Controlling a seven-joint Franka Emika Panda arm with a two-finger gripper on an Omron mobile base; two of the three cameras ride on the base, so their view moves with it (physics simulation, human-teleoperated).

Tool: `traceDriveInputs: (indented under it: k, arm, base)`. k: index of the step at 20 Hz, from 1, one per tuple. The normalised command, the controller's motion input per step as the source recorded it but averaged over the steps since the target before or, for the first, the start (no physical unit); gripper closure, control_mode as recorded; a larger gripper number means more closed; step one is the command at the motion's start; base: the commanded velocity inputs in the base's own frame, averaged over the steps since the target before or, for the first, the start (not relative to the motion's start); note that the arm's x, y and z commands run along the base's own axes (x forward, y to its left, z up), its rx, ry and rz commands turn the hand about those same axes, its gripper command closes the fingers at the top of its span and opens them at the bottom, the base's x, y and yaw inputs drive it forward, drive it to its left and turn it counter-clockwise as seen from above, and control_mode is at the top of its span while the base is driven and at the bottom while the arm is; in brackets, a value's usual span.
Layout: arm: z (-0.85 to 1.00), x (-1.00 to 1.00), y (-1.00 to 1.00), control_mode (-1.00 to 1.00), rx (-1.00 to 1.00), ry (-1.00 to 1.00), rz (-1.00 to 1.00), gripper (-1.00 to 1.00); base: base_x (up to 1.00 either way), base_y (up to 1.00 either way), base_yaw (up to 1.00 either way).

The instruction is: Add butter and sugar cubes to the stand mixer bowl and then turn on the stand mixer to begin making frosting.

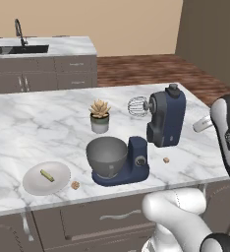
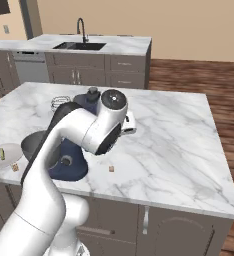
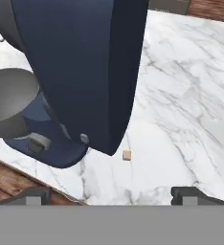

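Item: sugar cube [image 3: 127, 154], lying loose on the marble surface [image 3: 190, 115] just ahead of my pincer [image 3: 112, 195], beside the stand mixer [image 3: 80, 67]; likely awaiting pickup. Stand mixer bowl [image 3: 8, 103] beyond, left. Pincer spread wide, empty. My arm reaches forward, hand angled down at the cube.

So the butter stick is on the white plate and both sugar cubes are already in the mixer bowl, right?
Not quite. The butter is on the white plate, but both sugar cubes lie on the counter, outside the stand mixer bowl, as the left base view shows.
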Motion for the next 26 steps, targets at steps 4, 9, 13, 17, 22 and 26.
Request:
traceDriveInputs:
  k: [4, 9, 13, 17, 22, 26]
  arm:
    - [-0.41, 0.00, -0.41, -1.00, 0.02, -0.24, 0.13, -1.00]
    - [-0.30, 0.02, -0.05, -1.00, 0.02, -0.16, 0.02, -1.00]
    - [-0.29, 0.06, 0.00, -1.00, 0.00, -0.08, 0.02, -1.00]
    - [-0.37, 0.25, -0.01, -1.00, 0.00, -0.02, 0.00, -1.00]
    - [-0.64, 0.30, 0.00, -1.00, 0.00, 0.00, 0.00, -1.00]
    - [-0.79, 0.27, 0.00, -1.00, 0.00, 0.00, 0.00, -1.00]
  base:
    - [0.00, 0.00, 0.00]
    - [0.00, 0.00, 0.00]
    - [0.00, 0.00, 0.00]
    - [0.00, 0.00, 0.00]
    - [0.00, 0.00, 0.00]
    - [0.00, 0.00, 0.00]
